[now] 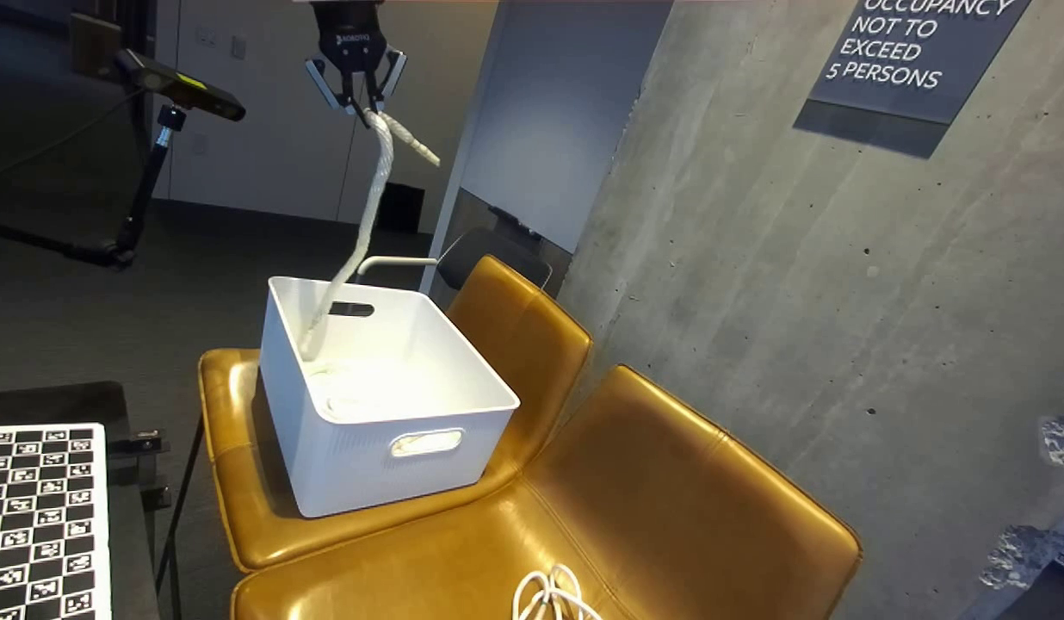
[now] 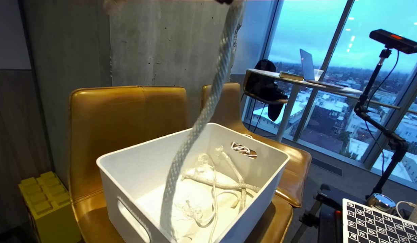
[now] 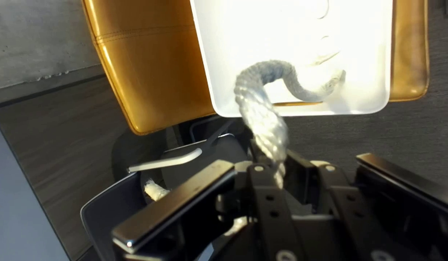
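Observation:
A thick white braided rope [image 1: 375, 189] hangs from my gripper [image 1: 373, 112], which is shut on it near one end. The short tail sticks out to one side; its frayed tip shows in the wrist view. The long part drops into the white bin [image 1: 368, 474], its lower end inside near the bin's end wall. In the wrist view my gripper [image 3: 278, 159] pinches the rope [image 3: 264, 116], which curves down into the bin. Inside the bin lie more pale rope pieces [image 2: 212, 179] and thin cords, partly washed out by glare. The gripper stands well above the bin.
The bin sits on a tan leather chair [image 1: 231, 430] beside another tan chair [image 1: 704, 508] with a coiled white cord [image 1: 553, 594]. A dark chair [image 1: 489, 258] stands behind. There are a camera on a stand [image 1: 188, 90], a patterned board [image 1: 41, 517], a concrete wall [image 1: 799, 301] and a yellow-green block [image 2: 46, 202].

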`<action>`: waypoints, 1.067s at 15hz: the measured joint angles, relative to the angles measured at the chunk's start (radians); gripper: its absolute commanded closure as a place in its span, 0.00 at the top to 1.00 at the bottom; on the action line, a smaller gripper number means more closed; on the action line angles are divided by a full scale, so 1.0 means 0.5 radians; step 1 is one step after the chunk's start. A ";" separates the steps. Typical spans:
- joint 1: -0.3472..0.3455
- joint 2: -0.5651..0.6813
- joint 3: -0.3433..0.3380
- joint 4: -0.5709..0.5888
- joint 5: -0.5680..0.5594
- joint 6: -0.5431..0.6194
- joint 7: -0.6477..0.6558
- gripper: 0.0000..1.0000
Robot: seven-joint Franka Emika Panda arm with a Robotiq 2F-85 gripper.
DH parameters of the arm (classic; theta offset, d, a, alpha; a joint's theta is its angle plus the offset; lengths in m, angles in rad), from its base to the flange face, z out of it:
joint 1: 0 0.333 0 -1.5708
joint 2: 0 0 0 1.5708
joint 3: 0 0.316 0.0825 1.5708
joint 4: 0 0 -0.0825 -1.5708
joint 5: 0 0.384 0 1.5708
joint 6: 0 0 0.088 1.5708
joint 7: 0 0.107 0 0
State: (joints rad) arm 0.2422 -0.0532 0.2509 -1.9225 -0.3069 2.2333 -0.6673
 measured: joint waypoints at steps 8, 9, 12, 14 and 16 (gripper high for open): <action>-0.146 -0.051 -0.213 -0.401 0.273 0.003 -0.216 0.03; -0.161 -0.048 -0.228 -0.424 0.291 0.003 -0.237 0.03; -0.192 -0.023 -0.260 -0.442 0.312 0.003 -0.256 0.38; -0.213 0.006 -0.273 -0.437 0.319 0.003 -0.256 0.51; -0.240 0.037 -0.293 -0.436 0.322 0.003 -0.256 0.66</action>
State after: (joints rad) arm 0.1224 -0.0347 0.1043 -2.1408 -0.1459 2.2348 -0.7953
